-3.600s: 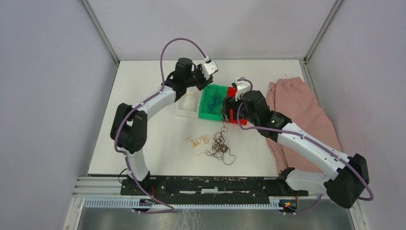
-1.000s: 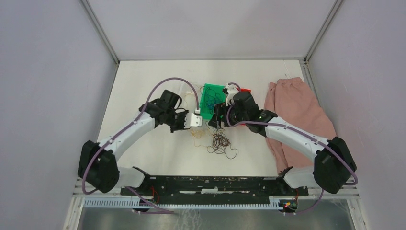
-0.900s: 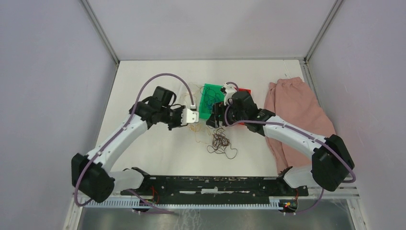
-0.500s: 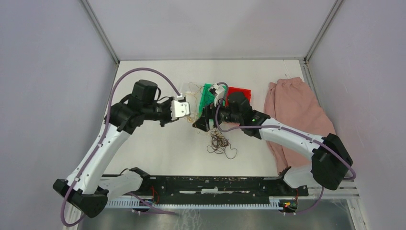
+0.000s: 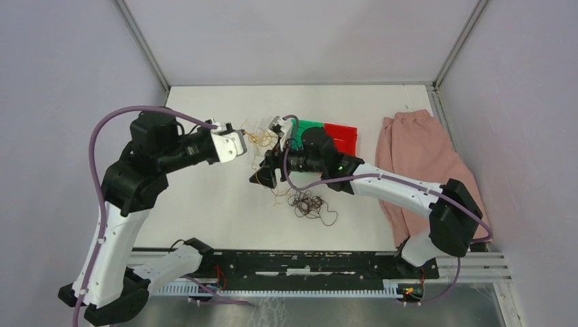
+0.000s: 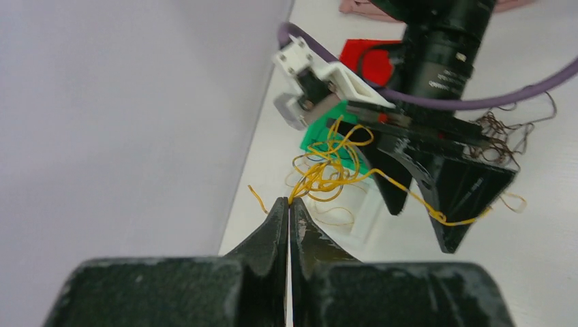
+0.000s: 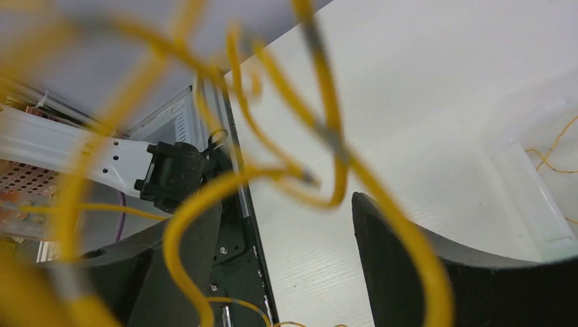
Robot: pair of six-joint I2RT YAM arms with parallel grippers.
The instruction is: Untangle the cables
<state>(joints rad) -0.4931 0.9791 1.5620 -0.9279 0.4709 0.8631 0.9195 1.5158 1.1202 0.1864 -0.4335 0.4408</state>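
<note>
My left gripper (image 6: 289,203) (image 5: 243,138) is shut on a strand of the yellow-tan cables (image 6: 328,170) (image 5: 259,138) and holds the curly bunch up off the table, left of centre. My right gripper (image 5: 263,172) (image 7: 272,259) hovers just right of the bunch with its jaws wide apart. Yellow loops (image 7: 327,116) hang across and in front of its fingers (image 6: 463,191), and one strand trails over a fingertip. A dark brown tangle of cables (image 5: 307,203) lies on the table in front of the right arm.
A green tray (image 5: 312,127) and a red tray (image 5: 341,136) stand at the back centre, partly behind the right arm. A pale shallow tray (image 6: 361,218) with loose yellow strands sits below the bunch. A pink cloth (image 5: 422,163) lies at the right.
The left arm has risen and swung left, carrying the yellow cables up off the table. The right gripper has followed leftward, away from the green tray.
</note>
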